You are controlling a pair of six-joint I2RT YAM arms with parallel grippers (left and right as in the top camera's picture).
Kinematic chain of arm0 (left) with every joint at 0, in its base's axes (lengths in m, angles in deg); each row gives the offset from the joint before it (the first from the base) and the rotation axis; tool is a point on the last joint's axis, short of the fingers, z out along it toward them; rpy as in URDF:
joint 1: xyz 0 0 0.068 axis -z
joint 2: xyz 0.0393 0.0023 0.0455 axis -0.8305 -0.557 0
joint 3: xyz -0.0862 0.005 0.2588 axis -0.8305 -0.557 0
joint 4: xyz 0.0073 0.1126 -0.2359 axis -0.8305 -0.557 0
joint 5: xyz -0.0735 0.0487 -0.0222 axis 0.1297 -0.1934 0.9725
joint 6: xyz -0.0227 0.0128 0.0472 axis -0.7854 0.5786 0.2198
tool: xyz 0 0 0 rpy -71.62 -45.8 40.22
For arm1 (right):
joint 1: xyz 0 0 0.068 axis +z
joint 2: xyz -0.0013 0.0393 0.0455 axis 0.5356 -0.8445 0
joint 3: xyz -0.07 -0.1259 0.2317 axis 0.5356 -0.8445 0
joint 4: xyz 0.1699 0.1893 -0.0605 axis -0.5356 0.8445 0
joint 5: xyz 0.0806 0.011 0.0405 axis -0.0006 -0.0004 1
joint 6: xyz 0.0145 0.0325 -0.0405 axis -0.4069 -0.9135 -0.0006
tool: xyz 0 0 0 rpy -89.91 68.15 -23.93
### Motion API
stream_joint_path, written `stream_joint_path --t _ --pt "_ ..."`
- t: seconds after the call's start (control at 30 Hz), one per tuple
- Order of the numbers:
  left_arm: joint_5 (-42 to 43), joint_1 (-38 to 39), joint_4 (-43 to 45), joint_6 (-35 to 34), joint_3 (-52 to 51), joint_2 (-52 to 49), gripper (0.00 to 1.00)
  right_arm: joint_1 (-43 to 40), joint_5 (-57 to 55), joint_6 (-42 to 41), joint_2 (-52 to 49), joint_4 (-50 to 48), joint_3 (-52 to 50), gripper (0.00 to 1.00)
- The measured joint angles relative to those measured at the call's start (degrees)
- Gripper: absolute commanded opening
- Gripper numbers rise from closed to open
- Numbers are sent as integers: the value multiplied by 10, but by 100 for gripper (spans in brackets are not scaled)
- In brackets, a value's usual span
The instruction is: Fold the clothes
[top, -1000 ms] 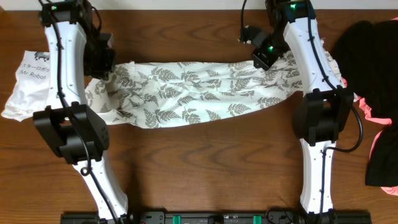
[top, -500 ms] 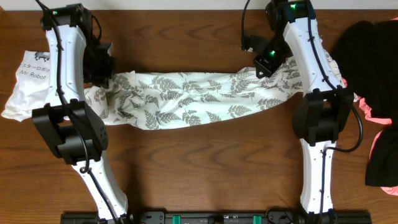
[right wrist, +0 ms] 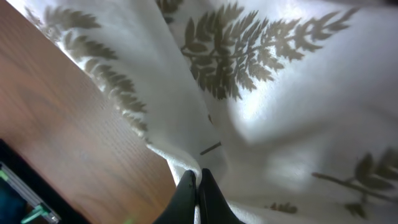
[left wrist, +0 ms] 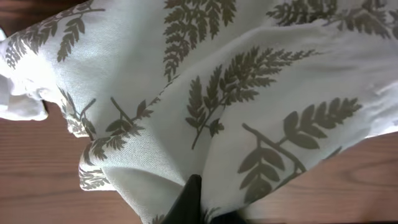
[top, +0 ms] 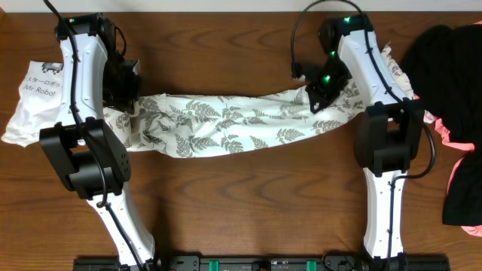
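Stretching across the far half of the table (top: pixel 248 203), the clothes (top: pixel 226 124) form a long, rumpled band of fern-printed white fabric, with one gripper at each end. The left gripper (top: pixel 129 102) is pinched tight on the band's left end, close to the white shirt (top: pixel 30 105); in its wrist view the dark fingertips (left wrist: pixel 191 200) are buried in a fold, with cloth draping all around them. The right gripper (top: pixel 315 98) is clamped on the band's upper right edge, and its wrist view shows the two fingers (right wrist: pixel 186 190) pressed together on a thin hem above bare wood. Fabric sags slightly between the two grips. A black garment (top: pixel 452 68) and a pink one (top: pixel 461 173) lie further right, apart from the band.
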Motion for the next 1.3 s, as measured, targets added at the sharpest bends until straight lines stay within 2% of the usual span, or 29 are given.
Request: stream_joint_path --t 0.43,0.57,0.67,0.7,0.77,0.8,0.93,1.0,1.03,1.3 --pt "0 0 20 0 -54 0 6 0 0 -12 0 -92 -116 5" --pt "0 0 20 0 -68 0 10 0 3 -15 1 -101 -134 18" --pt "0 0 14 0 -74 0 17 0 4 -18 5 -101 -136 34" --pt "0 0 10 0 -75 0 26 0 6 -19 7 -101 -136 38" --pt "0 0 1 0 -75 0 35 2 7 -19 9 -99 -136 45" --pt "0 0 -5 0 -75 0 37 3 7 -19 9 -99 -136 50" --pt "0 0 -21 -1 -77 0 43 4 7 -20 11 -89 -136 58" --pt "0 0 -29 0 -76 0 53 5 6 -20 11 -82 -133 61" --pt "0 0 -33 1 -75 0 54 5 3 -20 11 -78 -130 63" --pt "0 0 -48 -19 14 0 58 8 -14 -23 11 -46 -38 72"
